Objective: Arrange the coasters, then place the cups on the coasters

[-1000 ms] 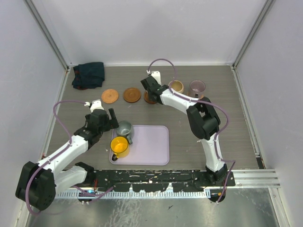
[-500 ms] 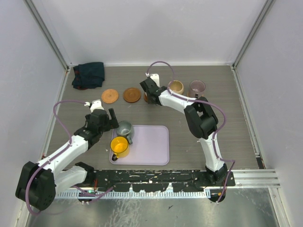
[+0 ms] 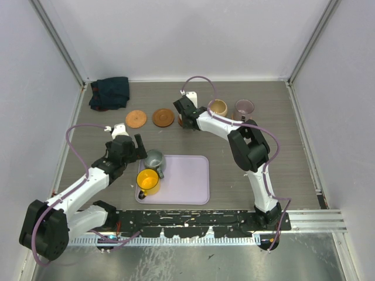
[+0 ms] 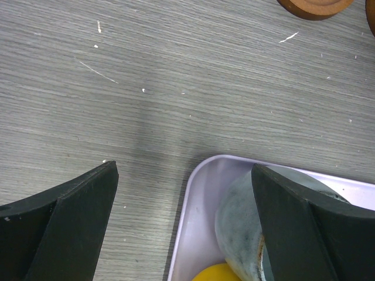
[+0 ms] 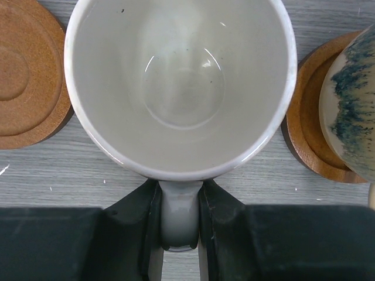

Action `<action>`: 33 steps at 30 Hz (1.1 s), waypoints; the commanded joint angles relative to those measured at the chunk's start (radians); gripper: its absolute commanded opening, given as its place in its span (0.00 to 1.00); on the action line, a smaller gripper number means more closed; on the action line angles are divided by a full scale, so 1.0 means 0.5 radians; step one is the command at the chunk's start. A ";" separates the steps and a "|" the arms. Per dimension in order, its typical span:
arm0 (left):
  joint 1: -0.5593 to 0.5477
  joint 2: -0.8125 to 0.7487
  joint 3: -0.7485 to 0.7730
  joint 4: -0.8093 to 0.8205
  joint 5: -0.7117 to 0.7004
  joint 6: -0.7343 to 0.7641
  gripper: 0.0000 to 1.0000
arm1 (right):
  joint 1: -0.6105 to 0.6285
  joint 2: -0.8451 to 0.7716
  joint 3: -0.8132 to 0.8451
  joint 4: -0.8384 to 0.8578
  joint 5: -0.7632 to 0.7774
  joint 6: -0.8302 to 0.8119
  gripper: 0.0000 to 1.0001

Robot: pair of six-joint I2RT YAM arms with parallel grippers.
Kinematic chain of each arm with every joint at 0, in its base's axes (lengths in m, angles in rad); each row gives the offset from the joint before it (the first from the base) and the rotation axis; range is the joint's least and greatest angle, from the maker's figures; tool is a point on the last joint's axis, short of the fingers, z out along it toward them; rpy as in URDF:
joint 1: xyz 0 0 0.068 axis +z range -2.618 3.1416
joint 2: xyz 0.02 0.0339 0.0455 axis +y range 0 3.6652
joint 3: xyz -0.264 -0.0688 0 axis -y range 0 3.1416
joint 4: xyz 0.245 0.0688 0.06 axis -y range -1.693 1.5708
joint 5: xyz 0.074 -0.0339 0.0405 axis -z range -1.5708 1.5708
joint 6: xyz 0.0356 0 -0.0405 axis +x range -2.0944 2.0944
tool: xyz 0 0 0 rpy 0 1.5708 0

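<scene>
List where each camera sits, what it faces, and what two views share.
Top external: above and behind the bases, looking down on the table; both arms show whole.
Left wrist: on the left hand, looking down at a corner of the lavender tray and the grey-green cup; its open fingers frame the view.
Right wrist: on the right hand, looking straight down into the white cup; its fingers pinch the handle.
Shared: top external and left wrist both show the lavender tray and grey-green cup.
</scene>
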 commanded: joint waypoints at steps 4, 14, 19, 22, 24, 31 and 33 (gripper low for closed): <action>-0.010 0.024 0.062 0.038 0.027 0.035 0.98 | 0.008 -0.019 0.131 0.094 0.030 0.034 0.04; -0.009 0.022 0.062 0.041 0.020 0.032 0.98 | 0.021 -0.016 0.101 0.049 0.050 0.030 0.42; -0.010 0.026 0.062 0.044 0.009 0.033 0.98 | 0.040 -0.045 0.065 0.044 0.075 0.022 0.47; -0.010 0.026 0.064 0.041 0.005 0.034 0.98 | 0.049 -0.055 0.045 0.038 0.076 0.027 0.48; -0.010 0.023 0.063 0.039 0.007 0.034 0.98 | 0.053 -0.060 0.034 0.036 0.075 0.034 0.48; -0.010 0.003 0.063 0.035 0.014 0.036 0.98 | 0.075 -0.097 -0.025 0.043 0.019 0.038 0.48; -0.009 0.001 0.064 0.035 0.015 0.036 0.98 | 0.078 -0.099 -0.040 0.044 0.026 0.039 0.48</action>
